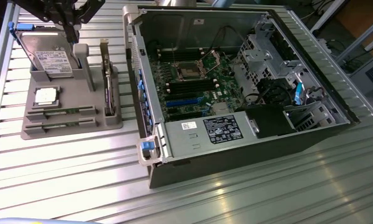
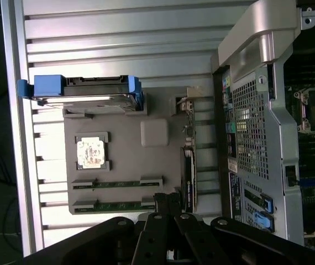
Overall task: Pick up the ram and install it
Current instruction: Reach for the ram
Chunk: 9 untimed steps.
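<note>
- Gripper [image 1: 71,29] state: you had its fingers [image 2: 160,202] drawn together with nothing between them, hanging above the grey holder [image 1: 74,95].
- Location: the ram [image 2: 117,184] sat in a slot of that holder, apparently on its long edge, below the fingertips and apart from them. A second stick [image 2: 117,205] lay parallel just beside it, closer under the fingertips.
- Handling, as judged: you were dealing with a light, stiff, thin board. It would likely crack if bent, and its chips and edge contacts were best left untouched.
- Grip, as judged: the two faces at mid-length, between the grey end blocks, offered the fingers the clearest bare span.
- Materials: green laminate stick, matte moulded plastic holder, ribbed metal table [image 1: 61,177].
- Neighbours: an upright expansion card [image 1: 108,88] stood just to one side of the fingers. A square silver processor [image 1: 45,94] and a blue-railed hard drive [image 1: 49,56] shared the holder. The open computer case [image 1: 236,163] stood beyond the card.
</note>
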### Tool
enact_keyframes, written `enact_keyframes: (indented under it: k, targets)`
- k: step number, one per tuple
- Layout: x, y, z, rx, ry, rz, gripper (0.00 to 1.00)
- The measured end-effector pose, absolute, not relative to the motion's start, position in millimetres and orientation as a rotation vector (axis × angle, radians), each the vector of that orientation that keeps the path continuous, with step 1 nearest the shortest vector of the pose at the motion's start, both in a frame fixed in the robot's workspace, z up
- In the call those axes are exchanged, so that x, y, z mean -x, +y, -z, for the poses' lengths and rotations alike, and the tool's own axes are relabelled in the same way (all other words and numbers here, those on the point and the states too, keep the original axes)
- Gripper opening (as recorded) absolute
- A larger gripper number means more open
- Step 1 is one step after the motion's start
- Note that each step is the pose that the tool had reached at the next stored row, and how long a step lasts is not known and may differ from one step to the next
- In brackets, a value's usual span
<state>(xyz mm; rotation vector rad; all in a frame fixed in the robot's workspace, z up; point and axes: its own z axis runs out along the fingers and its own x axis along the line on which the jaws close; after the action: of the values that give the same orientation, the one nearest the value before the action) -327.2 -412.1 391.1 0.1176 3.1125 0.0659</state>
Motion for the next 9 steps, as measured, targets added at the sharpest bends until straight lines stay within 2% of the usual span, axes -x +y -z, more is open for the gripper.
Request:
enact_keyframes:
  k: [9]
  targets:
    - [327.2, -415.5, -391.1, -0.118, 3.113, -0.066, 0.1]
